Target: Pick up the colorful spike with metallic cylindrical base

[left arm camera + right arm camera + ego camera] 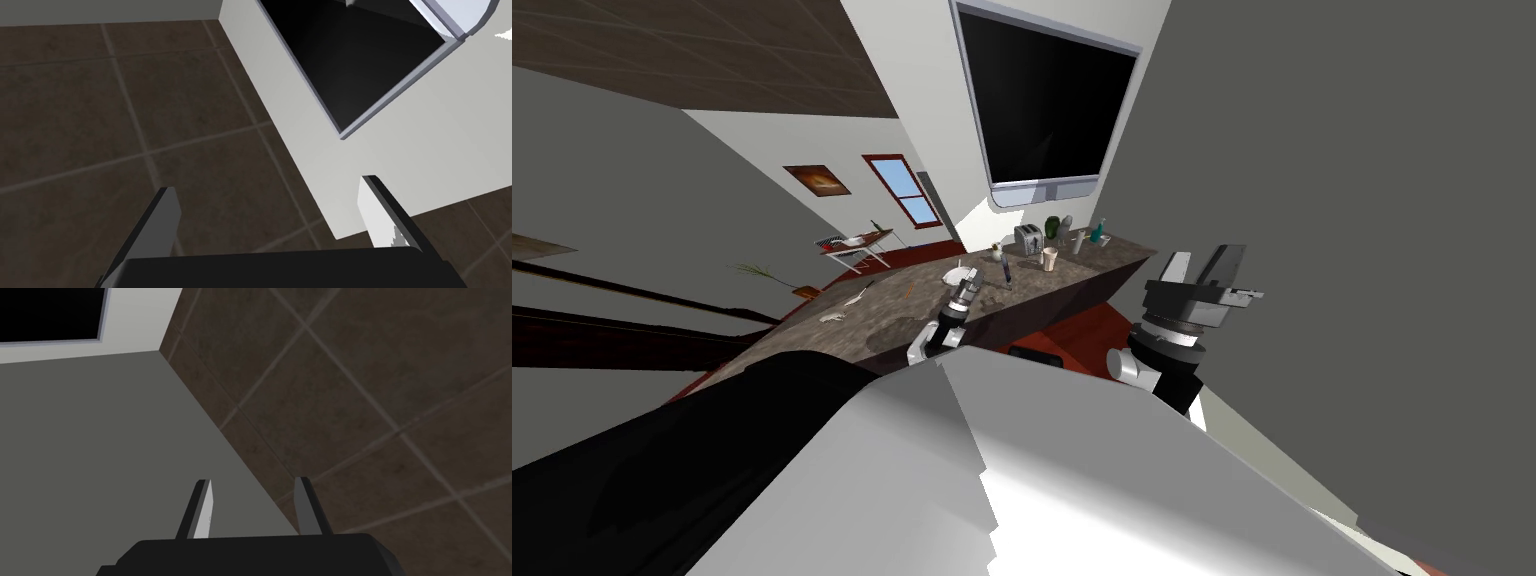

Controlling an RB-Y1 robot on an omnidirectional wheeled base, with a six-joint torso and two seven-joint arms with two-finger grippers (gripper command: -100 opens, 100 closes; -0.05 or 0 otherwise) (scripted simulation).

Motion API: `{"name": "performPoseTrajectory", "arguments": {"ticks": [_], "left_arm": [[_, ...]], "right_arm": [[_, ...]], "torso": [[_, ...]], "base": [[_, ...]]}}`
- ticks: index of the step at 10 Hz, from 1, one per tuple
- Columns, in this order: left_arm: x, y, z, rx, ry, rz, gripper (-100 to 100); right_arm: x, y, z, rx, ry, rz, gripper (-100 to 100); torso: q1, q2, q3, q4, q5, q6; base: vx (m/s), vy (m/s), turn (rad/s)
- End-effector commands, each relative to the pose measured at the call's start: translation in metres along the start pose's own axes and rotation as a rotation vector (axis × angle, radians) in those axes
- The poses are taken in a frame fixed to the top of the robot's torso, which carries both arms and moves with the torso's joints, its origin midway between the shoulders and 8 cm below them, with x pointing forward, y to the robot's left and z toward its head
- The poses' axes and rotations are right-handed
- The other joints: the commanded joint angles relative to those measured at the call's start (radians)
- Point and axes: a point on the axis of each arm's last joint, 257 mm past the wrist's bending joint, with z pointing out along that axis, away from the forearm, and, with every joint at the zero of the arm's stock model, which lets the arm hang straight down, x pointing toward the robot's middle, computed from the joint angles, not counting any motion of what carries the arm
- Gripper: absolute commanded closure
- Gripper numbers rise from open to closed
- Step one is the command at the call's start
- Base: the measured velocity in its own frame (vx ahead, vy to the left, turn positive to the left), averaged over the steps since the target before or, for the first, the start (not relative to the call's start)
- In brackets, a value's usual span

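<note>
Where the long counter with the mottled brown top [897, 305] runs away from you, the thing you want, a thin, dark bluish spike [1006, 272], stands upright near the front edge. It is between a white plate [953, 276] and a pale beige cup [1050, 259], and its base is too small to make out. Your left gripper [970, 282] hangs over the counter just beside the plate, fingers wide apart and empty. Your right gripper [1204, 262] is raised beyond the counter's end, fingers apart more narrowly, holding nothing.
</note>
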Motion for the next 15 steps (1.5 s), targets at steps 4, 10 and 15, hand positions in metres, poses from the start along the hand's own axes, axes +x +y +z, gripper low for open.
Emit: {"name": "performPoseTrajectory", "arguments": {"ticks": [4, 10, 15], "left_arm": [[0.027, 0.038, -0.015, -0.040, 0.140, 0.167, -100], [0.054, 0.090, -0.045, -0.109, 0.308, 0.335, -100], [0.073, 0.146, -0.088, -0.201, 0.474, 0.468, -100]], "right_arm": [[0.000, 0.000, 0.000, 0.000, 0.000, 0.000, 0], [0.000, 0.000, 0.000, 0.000, 0.000, 0.000, 0], [0.000, 0.000, 0.000, 0.000, 0.000, 0.000, 0]], "torso": [[-0.002, -0.002, -0.001, 0.000, 0.000, 0.000], [-0.005, -0.004, -0.003, -0.001, -0.001, 0.000], [-0.009, -0.008, -0.004, -0.002, -0.002, 0.000]], "base": [[0.026, 0.023, -0.063], [0.053, -0.021, -0.085], [0.105, -0.083, -0.136]]}}
